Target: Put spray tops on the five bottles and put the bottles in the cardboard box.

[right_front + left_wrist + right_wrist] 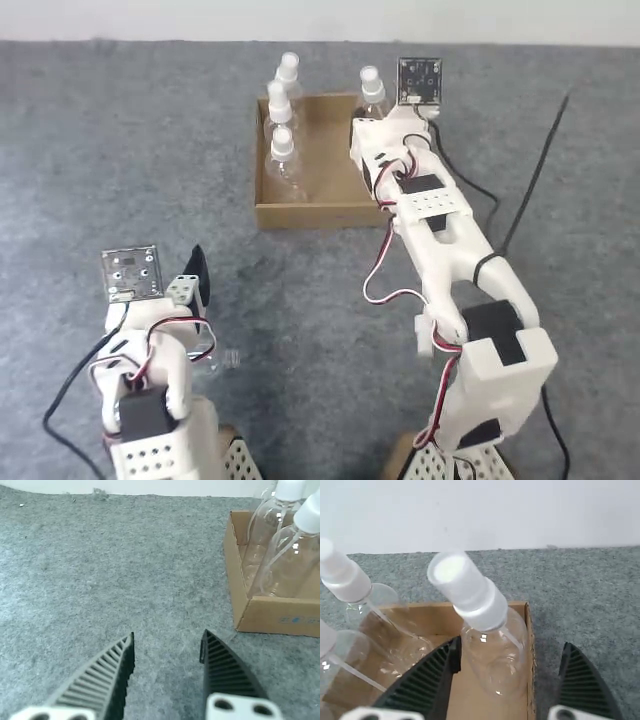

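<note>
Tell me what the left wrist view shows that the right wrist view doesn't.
Left wrist view: the left jaws, open over bare mat, with the box seen from outside, farther off and apart from them. Right wrist view: the right jaws, open on either side of a capped bottle at a corner inside the box. Both: the box, capped bottles standing in it, the grey mat and the white wall behind.
</note>
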